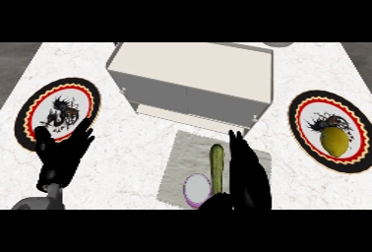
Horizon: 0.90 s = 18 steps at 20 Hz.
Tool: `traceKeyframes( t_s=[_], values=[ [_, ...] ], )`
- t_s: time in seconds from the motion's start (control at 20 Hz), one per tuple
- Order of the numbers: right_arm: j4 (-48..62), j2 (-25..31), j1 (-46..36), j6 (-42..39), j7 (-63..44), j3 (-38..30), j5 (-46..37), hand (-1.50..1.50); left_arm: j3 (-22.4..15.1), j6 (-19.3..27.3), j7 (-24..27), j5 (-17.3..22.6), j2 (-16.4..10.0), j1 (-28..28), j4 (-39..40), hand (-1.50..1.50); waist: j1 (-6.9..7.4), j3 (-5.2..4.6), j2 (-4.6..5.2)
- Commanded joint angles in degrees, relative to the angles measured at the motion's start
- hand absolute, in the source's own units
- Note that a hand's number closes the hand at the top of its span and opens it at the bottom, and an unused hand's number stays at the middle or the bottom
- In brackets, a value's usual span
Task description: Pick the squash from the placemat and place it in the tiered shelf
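Head view | squash (pixel 216 165): on placemat (pixel 185 152) near front edge of table (pixel 123 162), long axis toward tiered shelf (pixel 189 74) | right hand (pixel 247 182): nearer, fingers straight, empty, parallel just right of squash | left hand (pixel 62 157): open, resting at left edge.

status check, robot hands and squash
left robot hand open, resting by left plate. right robot hand open, beside squash, not gripping. squash on placemat; onion close beside it.
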<state>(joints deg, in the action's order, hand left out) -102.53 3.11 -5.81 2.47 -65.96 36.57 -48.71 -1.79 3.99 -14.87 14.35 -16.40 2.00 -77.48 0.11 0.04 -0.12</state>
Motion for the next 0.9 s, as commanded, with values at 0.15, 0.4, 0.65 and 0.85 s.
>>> traceKeyframes(
  t_s=[0.15, 0.4, 0.65, 0.85],
  values=[
    [8.0, -2.9, 1.8, 1.5, -4.1, -1.4, -4.8, -1.50, 0.6, -0.1, -1.7, 0.3, 0.5, -0.4, -1.9, 0.00, 0.12, -0.04, 0.08],
    [12.4, -3.1, 0.6, 3.8, -2.7, -2.3, -6.3, -1.50, 0.0, 0.1, 2.5, -1.9, 2.8, 0.3, 3.9, 0.00, -0.04, -0.06, 0.22],
    [10.4, -3.1, 4.4, 6.2, -1.5, 0.4, -9.1, -1.50, 2.1, -1.6, 0.7, -1.1, 1.1, 0.5, 2.2, 0.00, -0.08, -0.05, 0.12],
    [14.7, -3.1, 2.3, 7.3, 4.1, -3.5, -7.0, -1.50, 0.8, 0.7, -0.4, -3.8, 4.1, 2.3, 3.7, 0.00, -0.15, -0.04, 0.16]
  ],
)
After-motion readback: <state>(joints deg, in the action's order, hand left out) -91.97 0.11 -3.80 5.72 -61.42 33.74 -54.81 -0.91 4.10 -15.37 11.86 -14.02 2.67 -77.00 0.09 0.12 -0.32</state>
